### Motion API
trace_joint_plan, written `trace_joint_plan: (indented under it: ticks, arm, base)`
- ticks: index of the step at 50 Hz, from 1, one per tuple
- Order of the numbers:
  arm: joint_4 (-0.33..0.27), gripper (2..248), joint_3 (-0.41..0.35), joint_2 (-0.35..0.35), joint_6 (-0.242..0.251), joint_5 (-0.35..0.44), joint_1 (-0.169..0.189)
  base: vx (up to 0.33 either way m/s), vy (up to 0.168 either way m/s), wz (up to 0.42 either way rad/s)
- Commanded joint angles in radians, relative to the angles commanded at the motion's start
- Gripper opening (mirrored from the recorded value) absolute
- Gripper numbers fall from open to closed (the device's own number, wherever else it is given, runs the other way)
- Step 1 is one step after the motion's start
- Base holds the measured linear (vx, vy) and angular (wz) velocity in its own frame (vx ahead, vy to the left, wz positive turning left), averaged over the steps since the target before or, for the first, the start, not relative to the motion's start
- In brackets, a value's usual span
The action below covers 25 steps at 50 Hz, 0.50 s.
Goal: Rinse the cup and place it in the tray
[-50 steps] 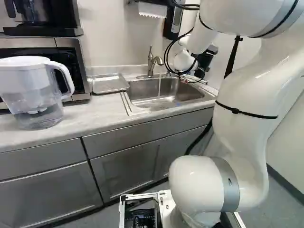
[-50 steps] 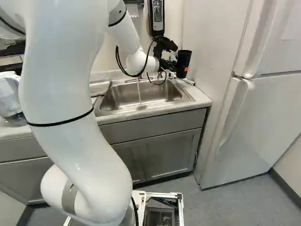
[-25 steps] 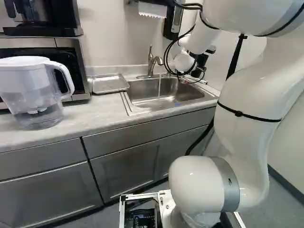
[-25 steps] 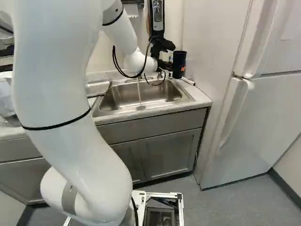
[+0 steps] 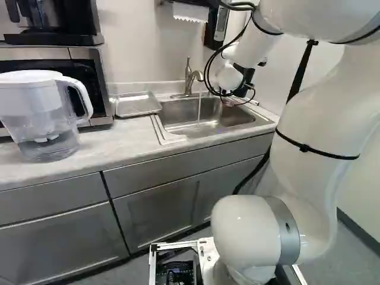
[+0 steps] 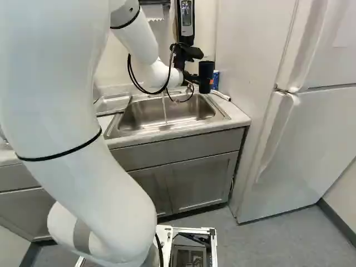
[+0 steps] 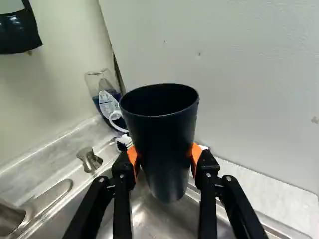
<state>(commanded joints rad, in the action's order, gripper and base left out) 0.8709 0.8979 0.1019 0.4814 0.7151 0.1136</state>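
Note:
My gripper (image 6: pixel 194 79) holds the black cup (image 6: pixel 206 75) above the far right corner of the sink in the right base view. In the wrist view the gripper (image 7: pixel 164 158) is shut on the cup (image 7: pixel 162 134), its orange pads pressing from two sides. The cup is upright, its open rim showing. The metal tray (image 5: pixel 138 105) lies on the counter left of the sink (image 5: pixel 205 122) in the left base view. A thin stream of water (image 5: pixel 199 108) falls from the faucet (image 5: pixel 189 78) into the basin, apart from the cup.
A bottle of blue liquid (image 7: pixel 105 99) stands in the corner beyond the cup. The water pitcher (image 5: pixel 44 119) and microwave (image 5: pixel 89 77) are left of the tray. A paper towel dispenser (image 5: pixel 191 10) hangs above the faucet. The fridge (image 6: pixel 311 122) stands right of the counter.
The arm has shifted leftward in the right base view, carrying the cup left and slightly down, closer to the faucet. The blue bottle now shows behind the cup. The base has not moved.

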Motion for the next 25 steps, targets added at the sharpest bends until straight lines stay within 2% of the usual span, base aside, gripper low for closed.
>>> trace_joint_plan:
  ticks: [25]
  arm:
    - [-0.091,122,-0.017,-0.017,0.0,-0.021,-0.007]
  base:
    - [0.0,0.0,0.0]
